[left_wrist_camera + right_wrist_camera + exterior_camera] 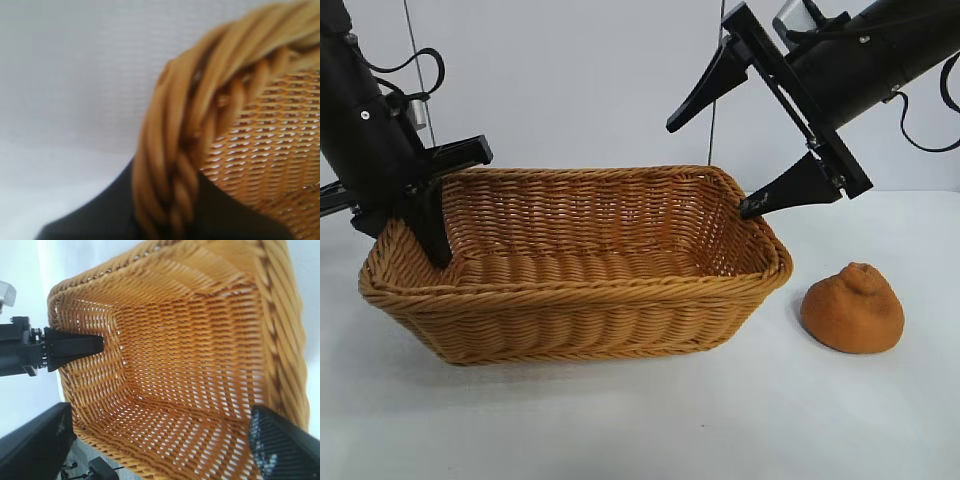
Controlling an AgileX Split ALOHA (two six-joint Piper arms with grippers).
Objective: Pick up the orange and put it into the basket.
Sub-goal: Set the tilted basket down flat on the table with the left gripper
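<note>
The golden-brown wicker basket (580,290) stands on the white table, centre-left. The orange (852,308), dull orange-brown with a knob on top, lies on the table just right of the basket, apart from it. My left gripper (428,240) is shut on the basket's left braided rim (200,100), with one black finger (100,220) on each side of it. My right gripper (715,165) is wide open and empty above the basket's right end, its lower fingertip close to the right rim. The right wrist view looks down into the empty basket (200,340); the orange is out of that view.
The white tabletop (640,420) extends in front of the basket and around the orange. A pale wall stands behind. The left arm's finger (70,346) shows inside the far end of the basket in the right wrist view.
</note>
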